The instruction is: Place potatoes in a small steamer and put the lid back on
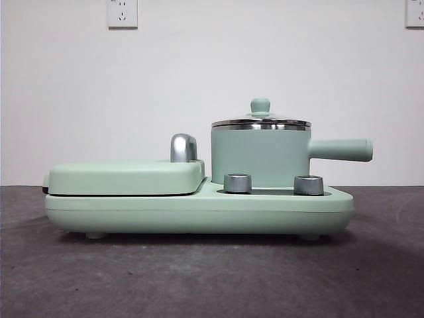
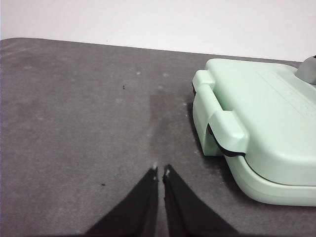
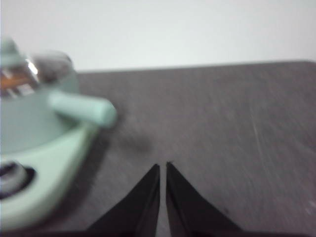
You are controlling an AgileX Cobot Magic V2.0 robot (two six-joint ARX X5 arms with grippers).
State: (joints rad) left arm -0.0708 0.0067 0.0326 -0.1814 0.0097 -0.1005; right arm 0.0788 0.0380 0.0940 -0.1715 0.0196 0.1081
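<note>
The small steamer [image 1: 260,157], a mint-green pot with a long side handle [image 1: 341,150], stands on the right of the cooker base. The glass lid [image 1: 261,122] with its green knob sits on the pot. An orange-brown patch shows through the lid's glass [image 3: 12,78] in the blurred right wrist view, likely the potato; it is hidden in the front view. My left gripper [image 2: 160,172] is shut and empty over bare table beside the griddle end. My right gripper [image 3: 163,166] is shut and empty over the table beside the pot's handle [image 3: 84,108].
The flat mint-green griddle [image 1: 126,177] with a chrome handle [image 1: 183,148] lies closed on the base's left; it also shows in the left wrist view [image 2: 261,128]. Two steel dials [image 1: 238,183] sit on the base front. The grey table [image 1: 199,278] stretches around the cooker.
</note>
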